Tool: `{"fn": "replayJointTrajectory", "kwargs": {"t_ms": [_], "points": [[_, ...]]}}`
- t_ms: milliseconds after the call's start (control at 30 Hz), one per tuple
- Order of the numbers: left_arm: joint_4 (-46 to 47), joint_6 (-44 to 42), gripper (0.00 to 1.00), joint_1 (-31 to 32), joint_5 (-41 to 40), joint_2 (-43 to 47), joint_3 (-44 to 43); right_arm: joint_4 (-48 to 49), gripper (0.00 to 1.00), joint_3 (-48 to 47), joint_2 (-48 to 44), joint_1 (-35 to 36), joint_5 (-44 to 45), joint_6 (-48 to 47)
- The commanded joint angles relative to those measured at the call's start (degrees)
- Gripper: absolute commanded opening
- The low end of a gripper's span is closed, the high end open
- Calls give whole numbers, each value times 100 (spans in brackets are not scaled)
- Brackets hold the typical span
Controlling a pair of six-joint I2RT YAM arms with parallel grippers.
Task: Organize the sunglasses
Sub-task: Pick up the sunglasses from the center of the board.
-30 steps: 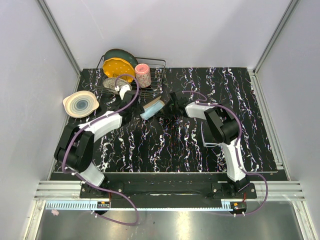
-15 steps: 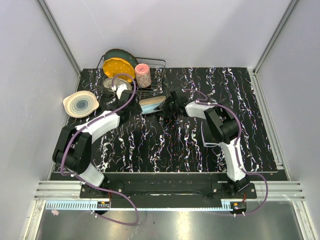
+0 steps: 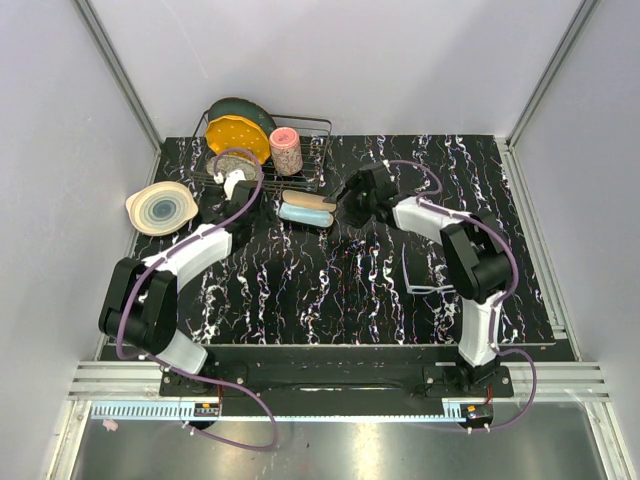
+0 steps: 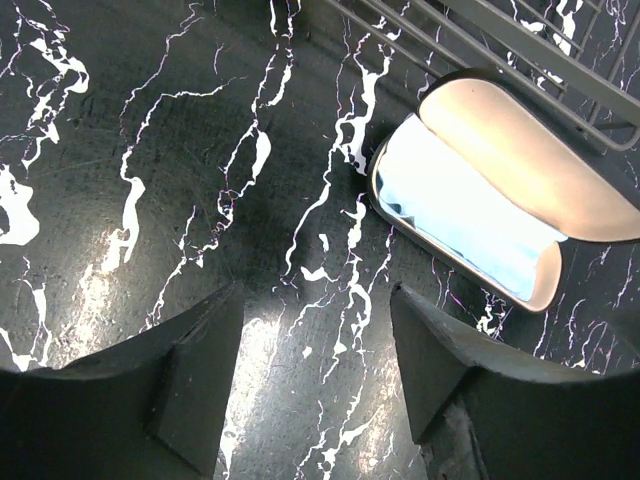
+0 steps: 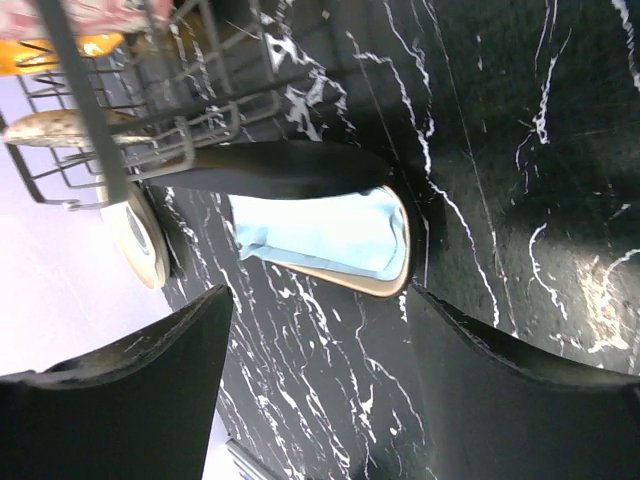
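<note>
on the table (image 3: 340,300), sunglasses (image 3: 424,283) lie apart from the open case (image 3: 306,209)

The sunglasses (image 3: 420,284) are a thin whitish frame with see-through lenses, the dark marbled desk (image 3: 540,260) showing through them. They lie flat on the desk, held by neither arm. They sit well apart from the right jaws, toward the near edge and a little right of them, and farther still from the left jaws. Whether the slim arms are folded cannot be told.
</note>
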State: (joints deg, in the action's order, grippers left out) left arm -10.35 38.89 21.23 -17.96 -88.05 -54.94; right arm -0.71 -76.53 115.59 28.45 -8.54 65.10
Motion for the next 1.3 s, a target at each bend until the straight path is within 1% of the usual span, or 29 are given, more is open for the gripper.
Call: {"fn": "replayJointTrajectory", "kwargs": {"t_ms": [0, 67, 133, 167, 200, 233, 267, 300, 333, 367, 400, 433, 467, 567, 633, 667, 767, 900, 1000, 1100, 1133, 1167, 1233, 1267], "points": [[130, -84, 66, -40, 90, 297, 36, -560, 77, -20, -748, -94, 361, -673], [33, -136, 67, -40, 126, 315, -8, -972, 76, 59, -1028, -155, 501, -1006], [-150, -198, 71, -49, 178, 332, -78, -1281, 75, 208, -1309, -295, 799, -1288], [-204, -302, 73, -49, 231, 332, -139, -1691, 75, 261, -1616, -348, 992, -1611], [-257, -338, 79, -40, 283, 341, -175, -1904, 75, 314, -1793, -418, 1186, -1797], [-335, -356, 86, -49, 397, 350, -219, -2124, 75, 427, -2125, -523, 1640, -1999], [-362, -408, 94, -49, 468, 367, -228, -2570, 75, 472, -2285, -594, 1879, -2419], [-380, -426, 99, -49, 538, 394, -237, -2809, 76, 507, -2434, -664, 2117, -2580], [-371, -435, 99, -49, 687, 411, -228, -3055, 78, 586, -2688, -743, 2563, -2816], [-354, -461, 99, -58, 775, 438, -219, -3467, 81, 656, -2795, -953, 2776, -2906], [-319, -470, 99, -67, 846, 481, -210, -3636, 83, 735, -2892, -1068, 2926, -2976], [-275, -470, 99, -58, 986, 491, -184, -3777, 89, 945, -3032, -1217, 3119, -3038], [-231, -488, 99, -58, 1074, 517, -167, -3935, 91, 1069, -3086, -1541, 3095, -3056], [-99, -505, 99, -58, 1338, 605, -114, -4129, 94, 1421, -3174, -2026, 3077, -3038], [-46, -488, 99, -67, 1391, 666, -87, -4191, 94, 1579, -3157, -2080, 3383, -3038], [-55, -462, 99, -67, 1391, 675, -70, -4226, 96, 1632, -3122, -2150, 3402, -3038], [-55, -357, 99, -75, 1339, 806, 0, -4227, 96, 1738, -2929, -2501, 3157, -3056], [207, -198, 99, -102, 1251, 1044, 237, -4218, 89, 1712, -2674, -2590, 3051, -3372], [489, -154, 99, -111, 1207, 1290, 510, -4174, 86, 1764, -2577, -2660, 2814, -3504], [508, -189, 99, -119, 1215, 1396, 581, -4086, 82, 1843, -2419, -2809, 2463, -3610], [499, -215, 99, -119, 1259, 1405, 555, -4043, 80, 1878, -2340, -2810, 2210, -3645], [507, -268, 99, -128, 1320, 1413, 546, -3990, 79, 1905, -2296, -3001, 2068, -3645], [499, -312, 99, -128, 1574, 1414, 476, -3928, 76, 1949, -2164, -3099, 1717, -3662], [464, -338, 99, -128, 1672, 1405, 440, -3867, 71, 1949, -2129, -3178, 1610, -3689]]}}
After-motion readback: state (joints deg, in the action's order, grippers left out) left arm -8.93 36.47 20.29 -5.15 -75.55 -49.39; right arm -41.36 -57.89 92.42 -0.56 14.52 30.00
